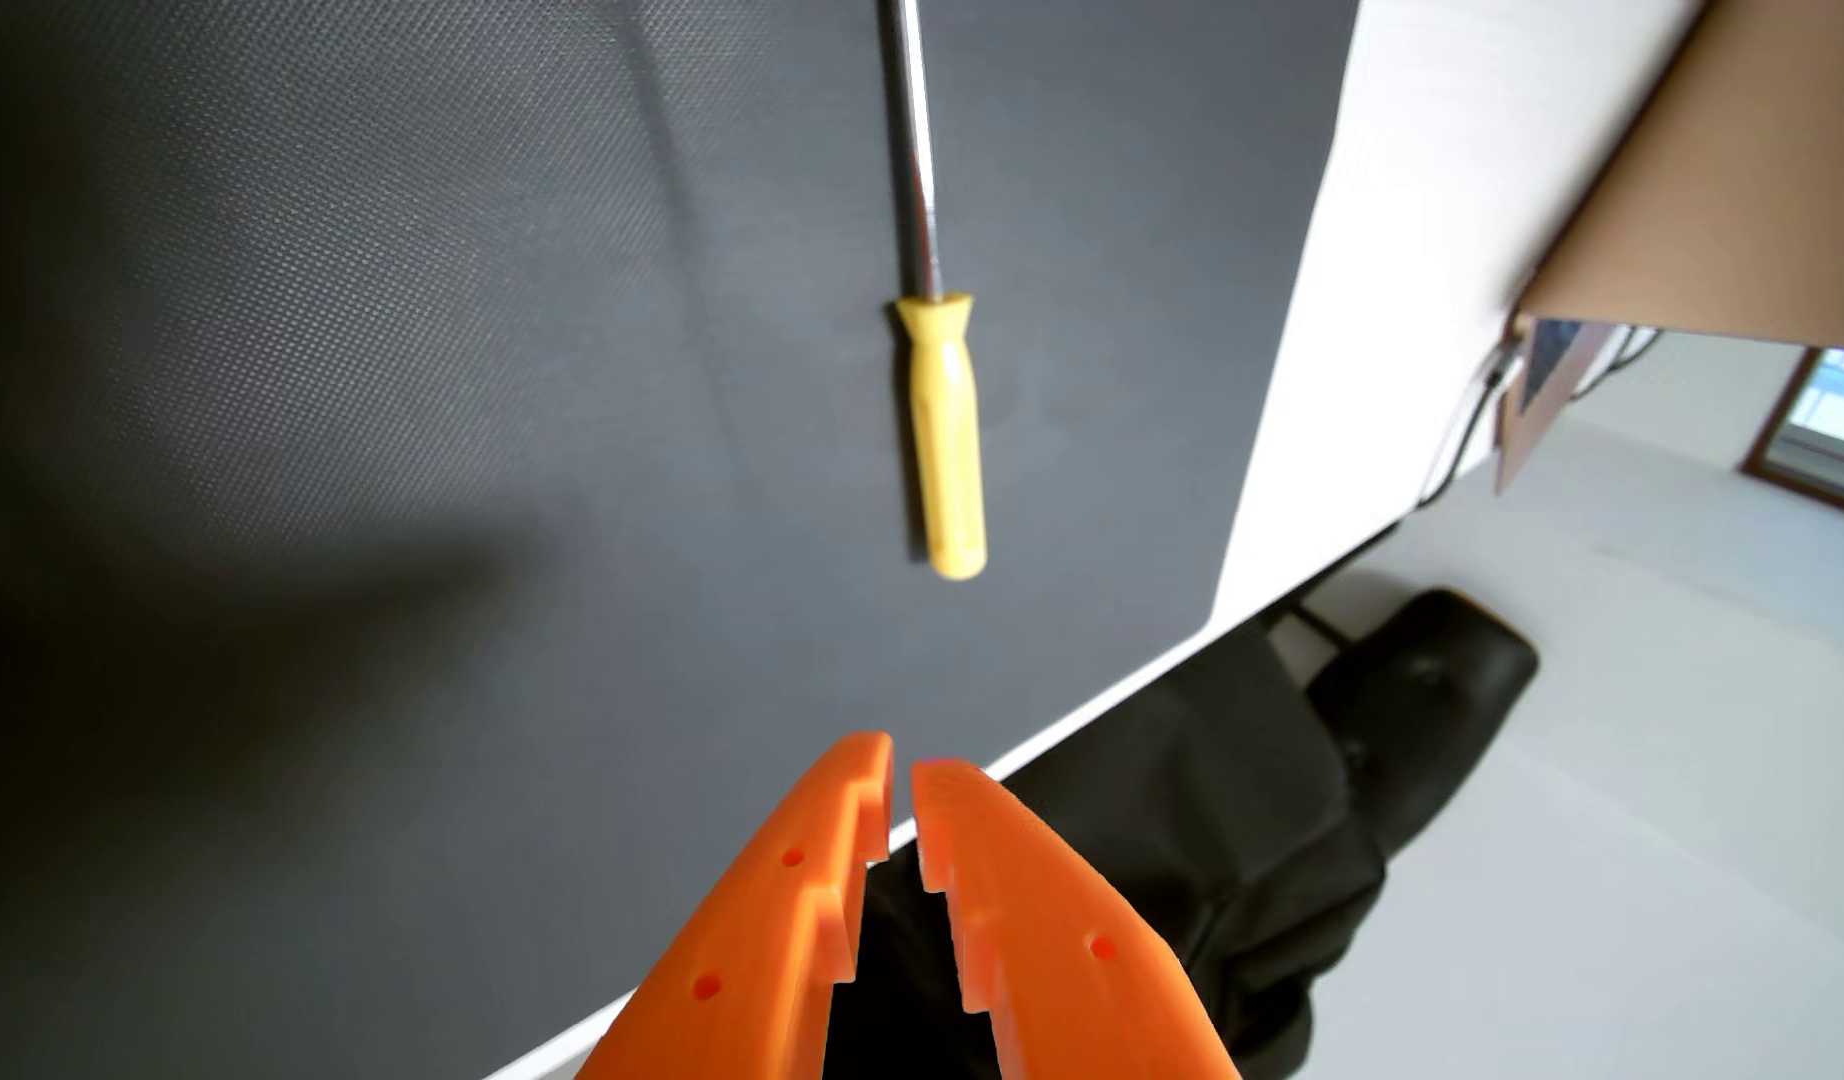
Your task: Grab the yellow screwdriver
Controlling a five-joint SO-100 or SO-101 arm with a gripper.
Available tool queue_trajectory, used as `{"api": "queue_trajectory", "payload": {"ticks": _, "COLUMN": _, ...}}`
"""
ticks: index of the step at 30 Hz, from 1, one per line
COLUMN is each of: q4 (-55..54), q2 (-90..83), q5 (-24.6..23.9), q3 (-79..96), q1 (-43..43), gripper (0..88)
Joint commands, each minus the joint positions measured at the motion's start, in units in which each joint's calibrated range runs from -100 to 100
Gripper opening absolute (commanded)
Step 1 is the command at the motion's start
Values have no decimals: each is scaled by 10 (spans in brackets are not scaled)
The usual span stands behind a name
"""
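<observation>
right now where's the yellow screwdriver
In the wrist view the yellow screwdriver lies on the dark mat, centre-right, handle pointing toward the orange tool, with a gap between them.

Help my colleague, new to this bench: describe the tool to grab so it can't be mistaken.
A dark mat covers the white table. On it, beyond the orange gripper, lies the screwdriver: yellow handle, metal shaft.

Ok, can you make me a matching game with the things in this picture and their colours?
Things:
1. screwdriver handle
2. pincer
3. mat
4. screwdriver shaft

Colours:
A. dark grey
B. silver
C. yellow
D. orange

Pairs: 1-C, 2-D, 3-A, 4-B
</observation>
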Motion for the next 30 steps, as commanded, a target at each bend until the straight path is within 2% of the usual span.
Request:
{"api": "queue_trajectory", "payload": {"ticks": 1, "q4": -9, "q2": 69, "q5": 1, "q3": -55, "q1": 4, "gripper": 15}}
{"api": "queue_trajectory", "payload": {"ticks": 13, "q4": -75, "q2": 306, "q5": 1, "q3": -158, "q1": 1, "gripper": 15}}
{"api": "queue_trajectory", "payload": {"ticks": 21, "q4": -75, "q2": 443, "q5": 2, "q3": -256, "q1": 4, "gripper": 15}}
{"api": "queue_trajectory", "payload": {"ticks": 26, "q4": -71, "q2": 522, "q5": 35, "q3": -321, "q1": 4, "gripper": 15}}
{"api": "queue_trajectory", "payload": {"ticks": 30, "q4": -74, "q2": 577, "q5": 41, "q3": -361, "q1": 5, "gripper": 15}}
